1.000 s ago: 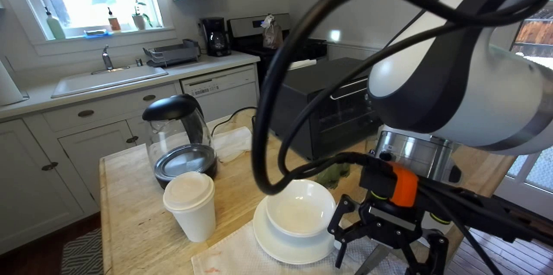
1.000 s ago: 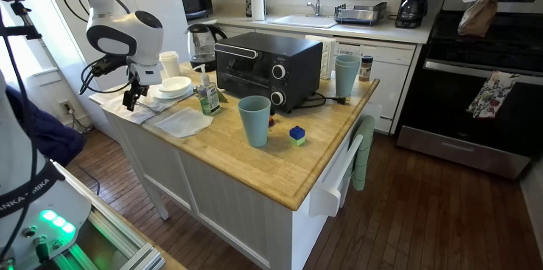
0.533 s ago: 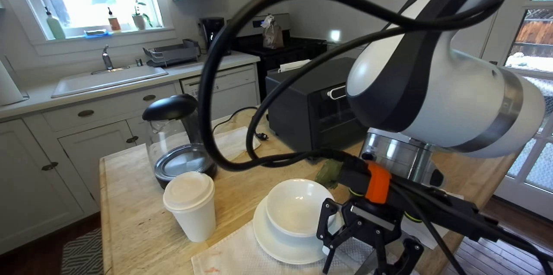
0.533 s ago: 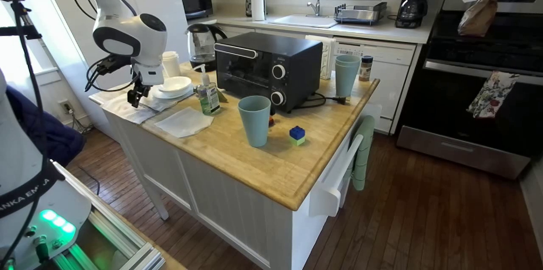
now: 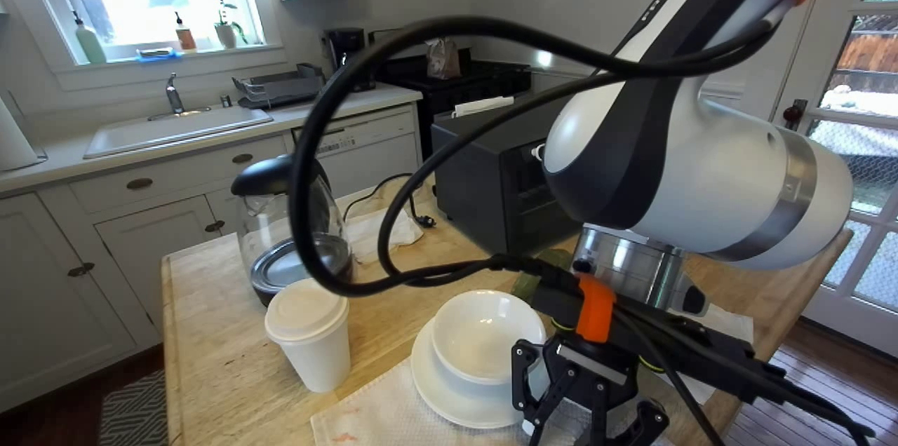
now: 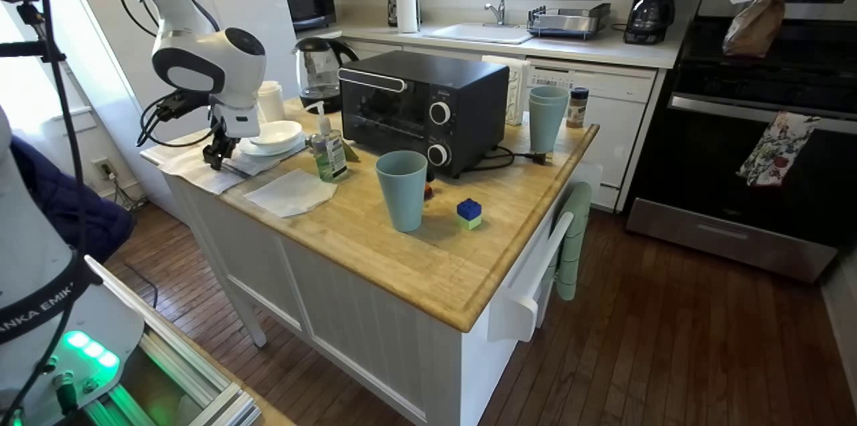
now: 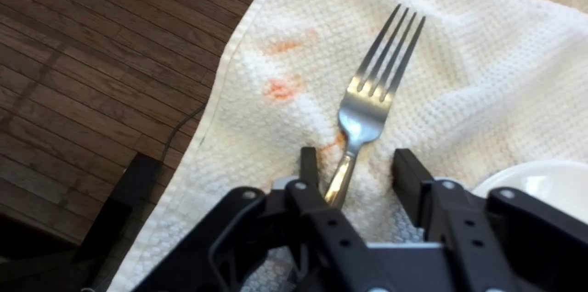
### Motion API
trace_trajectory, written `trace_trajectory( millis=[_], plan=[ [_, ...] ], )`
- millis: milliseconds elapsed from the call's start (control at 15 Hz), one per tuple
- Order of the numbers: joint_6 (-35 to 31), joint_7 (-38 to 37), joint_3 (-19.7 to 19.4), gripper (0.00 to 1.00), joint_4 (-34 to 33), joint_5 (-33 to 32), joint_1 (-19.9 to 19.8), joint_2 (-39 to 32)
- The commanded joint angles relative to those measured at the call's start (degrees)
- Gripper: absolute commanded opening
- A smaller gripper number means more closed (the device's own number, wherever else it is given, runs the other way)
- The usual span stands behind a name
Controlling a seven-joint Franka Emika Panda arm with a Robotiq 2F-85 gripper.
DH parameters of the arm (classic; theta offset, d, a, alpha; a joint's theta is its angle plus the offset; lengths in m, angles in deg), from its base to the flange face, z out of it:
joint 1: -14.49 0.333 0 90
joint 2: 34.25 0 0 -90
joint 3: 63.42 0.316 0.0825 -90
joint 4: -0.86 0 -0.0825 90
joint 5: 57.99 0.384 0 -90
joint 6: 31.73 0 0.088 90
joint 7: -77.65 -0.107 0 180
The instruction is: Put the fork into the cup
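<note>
Table (image 6: 469, 258) part-covered by towel (image 7: 464, 108). Gripper (image 7: 356, 170) held over towel, fingers spread. Near blue cup (image 6: 404, 193) set upright, well apart, at gripper's 3 o'clock in exterior view. Fork (image 7: 363, 117) laid on towel, handle flanked by fingers, tines pointed to 1 o'clock in wrist view.

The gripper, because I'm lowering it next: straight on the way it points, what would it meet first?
Probably the white towel; in the wrist view, the open gripper straddles the fork. Depth is unclear.
</note>
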Motion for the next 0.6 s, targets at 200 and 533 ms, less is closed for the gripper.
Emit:
trace_trajectory(
  millis=[200, 533],
  plan=[
    [-1.5, 0.7, -0.2, 0.53, -0.9, 1.8, 1.1, -0.3],
    [-1.9, 0.5, -0.3, 0.87, -0.6, 1.6, 1.1, 0.4]
  ],
)
